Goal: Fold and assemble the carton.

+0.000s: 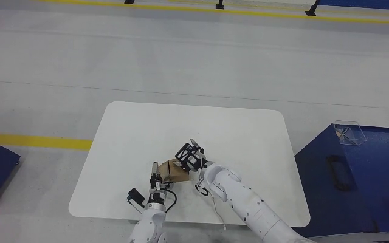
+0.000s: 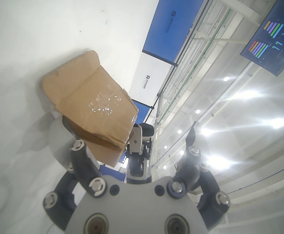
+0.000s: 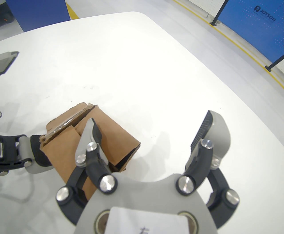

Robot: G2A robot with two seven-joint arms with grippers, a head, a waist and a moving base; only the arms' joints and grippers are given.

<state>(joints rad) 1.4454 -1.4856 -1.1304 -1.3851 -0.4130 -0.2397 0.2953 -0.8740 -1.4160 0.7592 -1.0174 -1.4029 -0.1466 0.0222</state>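
While both jaws gape, they flank carton (image 1: 172, 171).

Factory hall: yellow floor lines (image 1: 42, 142).

Right gripper (image 3: 150, 117) hangs over the white table (image 3: 155, 66), fingers spread wide. One fingertip (image 3: 92, 126) is over the brown cardboard carton (image 3: 115, 135); the other is above bare tabletop. The carton lies on the table, partly folded, with an end flap gaping. The left gripper (image 3: 25, 99) is alongside, one finger (image 3: 33, 155) touching the carton's side. Blue panels (image 3: 250, 20) stand beyond the table.
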